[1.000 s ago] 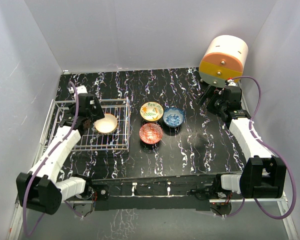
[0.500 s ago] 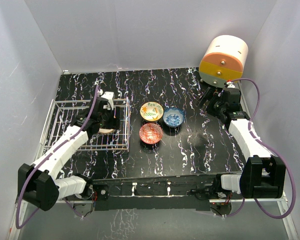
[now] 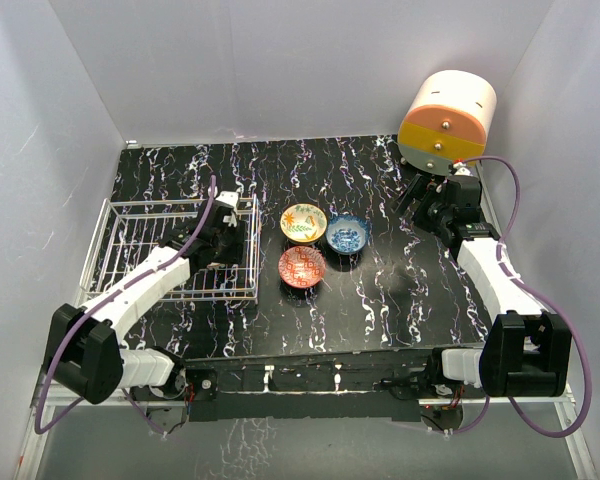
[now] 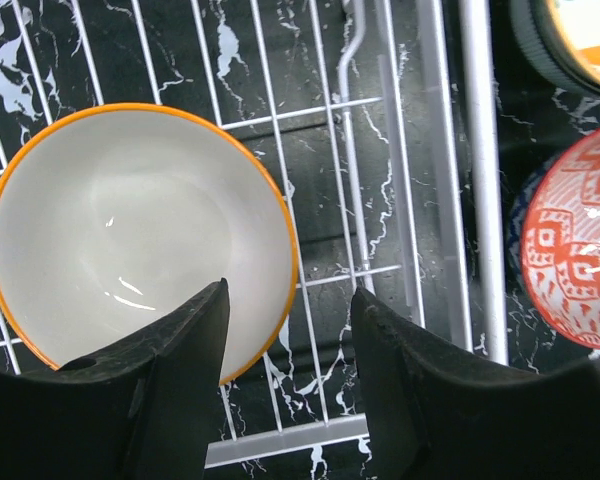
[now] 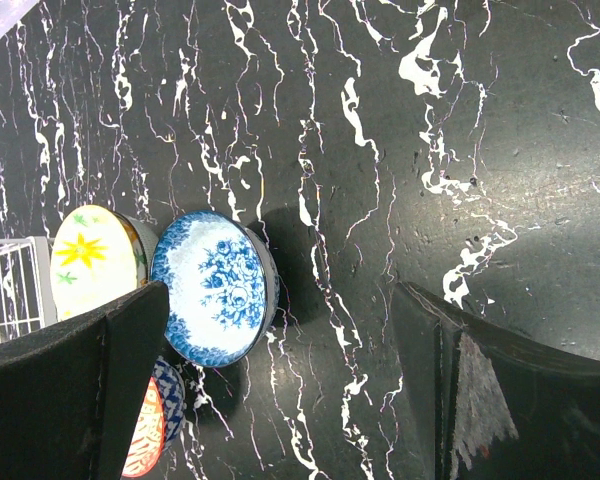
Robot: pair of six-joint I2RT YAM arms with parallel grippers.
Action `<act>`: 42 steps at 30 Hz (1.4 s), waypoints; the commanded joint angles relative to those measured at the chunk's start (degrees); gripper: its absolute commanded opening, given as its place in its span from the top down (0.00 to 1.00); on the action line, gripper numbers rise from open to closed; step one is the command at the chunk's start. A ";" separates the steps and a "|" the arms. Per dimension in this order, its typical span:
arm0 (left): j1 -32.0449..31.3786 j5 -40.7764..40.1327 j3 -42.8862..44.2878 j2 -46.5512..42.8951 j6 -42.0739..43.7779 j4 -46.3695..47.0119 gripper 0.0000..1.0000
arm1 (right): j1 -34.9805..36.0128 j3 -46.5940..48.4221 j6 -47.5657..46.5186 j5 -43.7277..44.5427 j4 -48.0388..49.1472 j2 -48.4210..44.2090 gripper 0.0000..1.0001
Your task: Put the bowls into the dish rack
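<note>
One bowl racked, three left
The left hand [image 4: 290, 300] has released the orange-rimmed white bowl [image 4: 130, 230], now lying in the dish rack [image 4: 477, 200] under its left finger; jaws half-narrowed, empty. The red bowl [image 4: 580, 240], yellow-floral bowl [image 3: 303, 222] and blue bowl [image 3: 348, 234] wait to its right

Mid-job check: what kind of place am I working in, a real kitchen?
Probably a staged lab test cell, not a kitchen: plain white walls box in a black marble-patterned tabletop, with a white wire dish rack and small patterned ceramic bowls laid out as props.
</note>
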 commanded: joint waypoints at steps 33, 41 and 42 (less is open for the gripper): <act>-1.63 -9.61 -1.25 -3.07 -8.62 4.52 1.00 | -0.15 -0.11 -0.87 0.50 2.71 -0.03 0.04; -1.54 -4.94 4.62 -9.52 -12.45 10.33 1.00 | -0.15 0.51 -0.91 1.39 1.49 -0.78 0.05; -1.34 -3.94 4.28 -9.54 -13.05 12.05 1.00 | -0.15 0.50 -0.87 1.45 1.42 -0.92 0.05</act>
